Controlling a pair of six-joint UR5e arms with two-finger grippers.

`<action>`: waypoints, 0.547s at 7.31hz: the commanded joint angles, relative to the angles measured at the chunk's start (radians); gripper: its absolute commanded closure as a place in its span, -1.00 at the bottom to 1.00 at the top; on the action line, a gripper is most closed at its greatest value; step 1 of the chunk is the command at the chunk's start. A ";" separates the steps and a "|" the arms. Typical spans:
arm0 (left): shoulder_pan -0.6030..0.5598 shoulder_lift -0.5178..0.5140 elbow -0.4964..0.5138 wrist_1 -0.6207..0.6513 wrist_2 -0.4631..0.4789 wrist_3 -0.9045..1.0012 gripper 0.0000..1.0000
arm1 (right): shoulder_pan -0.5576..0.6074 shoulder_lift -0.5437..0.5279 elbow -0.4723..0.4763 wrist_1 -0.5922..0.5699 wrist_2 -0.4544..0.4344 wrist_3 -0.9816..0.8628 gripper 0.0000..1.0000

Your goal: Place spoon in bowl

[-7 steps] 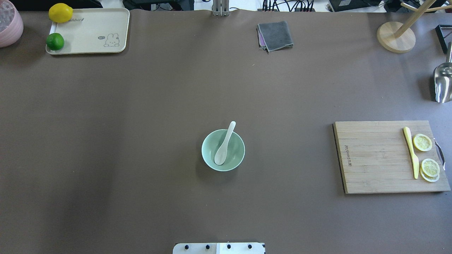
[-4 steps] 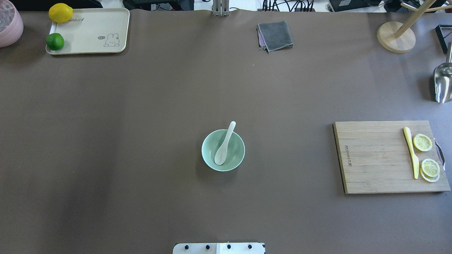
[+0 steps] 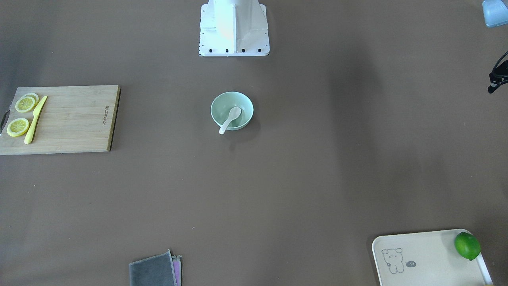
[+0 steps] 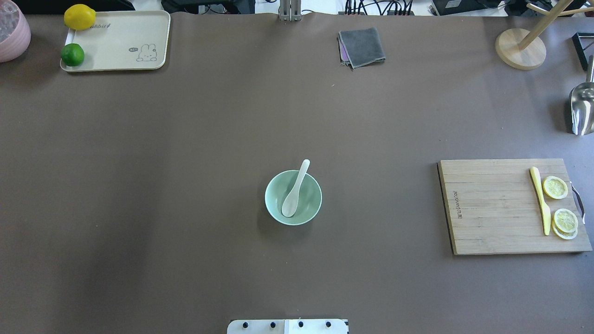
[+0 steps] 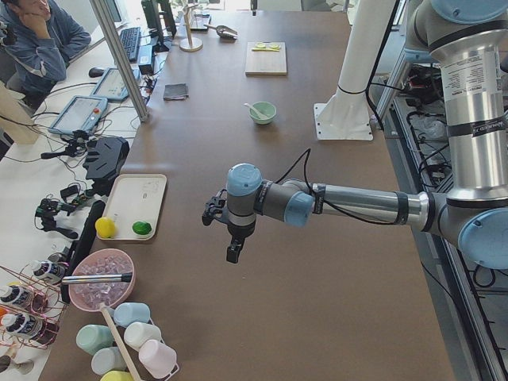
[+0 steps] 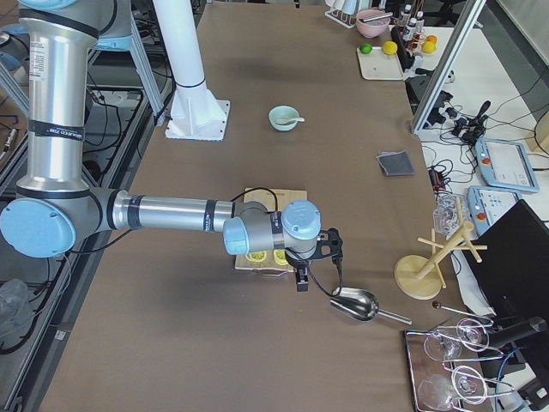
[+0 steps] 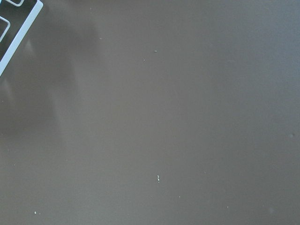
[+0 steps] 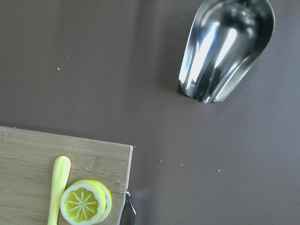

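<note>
White spoon (image 4: pixel 295 190) lies in the mint bowl (image 4: pixel 312 204) (handle over the rim); neither the left gripper (image 5: pixel 231 253) nor right gripper (image 6: pixel 300 281) grasps anything.

Cream tray (image 4: pixel 116 41): printed letters "abbit" along its far rim, the first part covered by a lemon (image 4: pixel 80 16); a small dark speech bubble beside the rabbit drawing appears to read "hi~". Wooden cutting board (image 4: pixel 492 208): burnt-in mark "joyoung" near one short edge, followed by characters too small to read.
</note>
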 commanded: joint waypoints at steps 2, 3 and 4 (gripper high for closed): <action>0.000 -0.001 0.026 -0.009 0.010 0.002 -0.95 | 0.000 0.002 -0.007 0.000 0.001 0.007 -1.00; 0.002 -0.012 0.040 -0.012 0.008 0.000 -0.95 | -0.001 -0.007 -0.016 -0.003 -0.002 0.004 -1.00; 0.000 -0.024 0.032 -0.017 0.005 -0.004 -0.95 | -0.001 -0.010 -0.034 0.000 0.004 0.009 -1.00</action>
